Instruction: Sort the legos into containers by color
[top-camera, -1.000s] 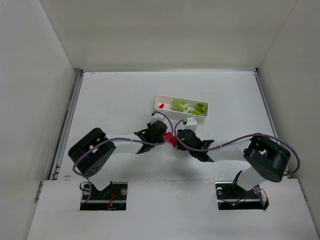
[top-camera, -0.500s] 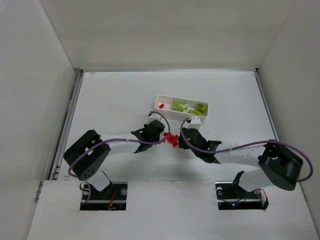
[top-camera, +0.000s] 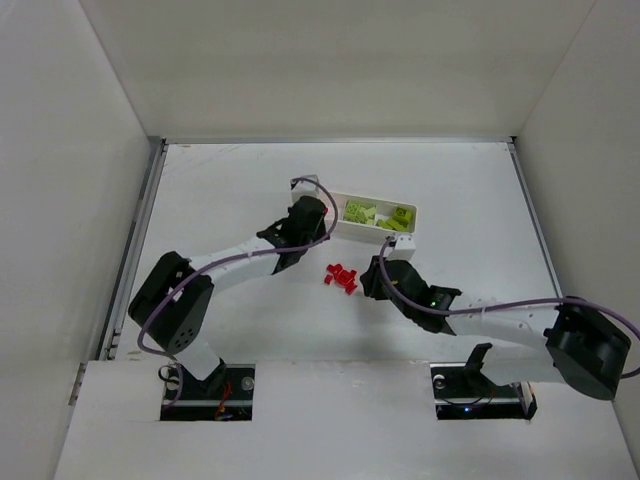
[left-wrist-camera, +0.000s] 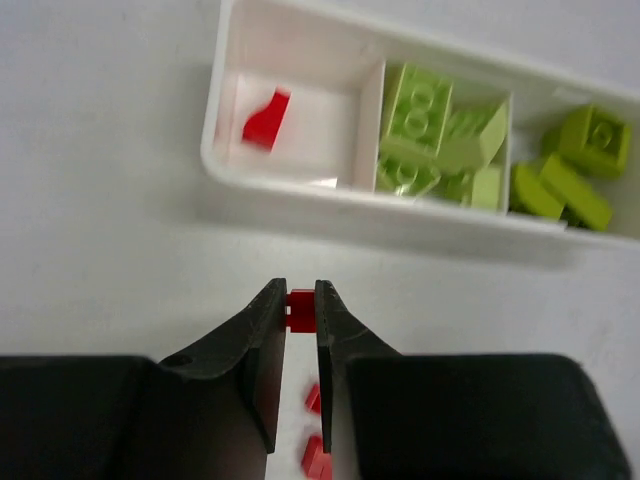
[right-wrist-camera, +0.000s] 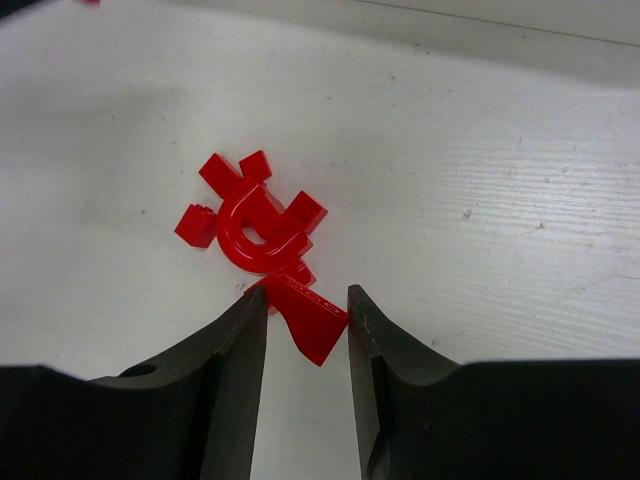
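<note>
Red lego (left-wrist-camera: 300, 310) sat pinched tight in left gripper (left-wrist-camera: 300, 289), red compartment (left-wrist-camera: 322, 135) just ahead (drop target); right gripper (right-wrist-camera: 305, 296) straddled a red wedge (right-wrist-camera: 315, 325), clamp unclear.

Left gripper (left-wrist-camera: 301, 296) pinching a red lego (left-wrist-camera: 301, 310), right gripper (right-wrist-camera: 307, 305) parted, both reaching inward.

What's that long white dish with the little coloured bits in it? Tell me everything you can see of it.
The tray is long, shallow and white, glossy like plastic, with rounded corners and thin walls splitting it into three compartments. It lies flat on the white table. The left compartment holds one red piece, the middle pale yellow-green bricks, the right darker green bricks. No gripper touches it; the left gripper, shut on a small red brick, hangs just short of its left end.
</note>
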